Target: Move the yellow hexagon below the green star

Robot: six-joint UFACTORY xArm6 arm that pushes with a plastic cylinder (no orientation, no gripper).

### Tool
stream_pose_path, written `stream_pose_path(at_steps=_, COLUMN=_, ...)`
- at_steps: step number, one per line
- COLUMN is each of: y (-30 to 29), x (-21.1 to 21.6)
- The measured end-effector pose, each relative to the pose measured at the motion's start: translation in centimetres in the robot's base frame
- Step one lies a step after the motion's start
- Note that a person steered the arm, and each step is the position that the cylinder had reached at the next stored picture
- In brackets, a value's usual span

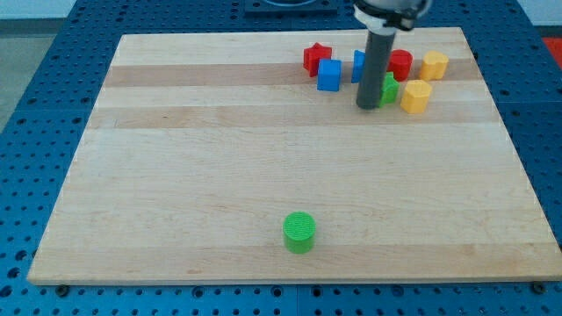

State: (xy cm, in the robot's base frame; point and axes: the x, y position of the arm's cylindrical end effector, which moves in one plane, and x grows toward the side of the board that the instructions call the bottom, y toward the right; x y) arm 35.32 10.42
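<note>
The yellow hexagon [433,64] lies near the view's top right on the wooden board. The green star [389,88] lies just left of it, partly hidden behind my rod. My tip [368,107] rests on the board touching the green star's left side. A second yellow block [415,96] sits above the yellow hexagon.
A red cylinder [400,63] sits above and left of the yellow hexagon. A blue block [359,64] is partly hidden behind the rod. A blue cube [328,75] and a red star [316,58] lie further left. A green cylinder [299,232] stands near the bottom edge.
</note>
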Motion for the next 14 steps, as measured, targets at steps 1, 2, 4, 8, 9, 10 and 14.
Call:
stream_pose_path(at_steps=1, y=-1.4, x=-2.4)
stream_pose_path(at_steps=2, y=-1.6, x=-1.7)
stream_pose_path(at_steps=4, y=4.9, x=4.5)
stream_pose_path(at_steps=8, y=12.6, x=0.1)
stream_pose_path(at_steps=9, y=11.1, x=0.5)
stream_pose_path(at_steps=10, y=10.0, x=2.5)
stream_pose_path(at_steps=14, y=3.5, x=-3.5)
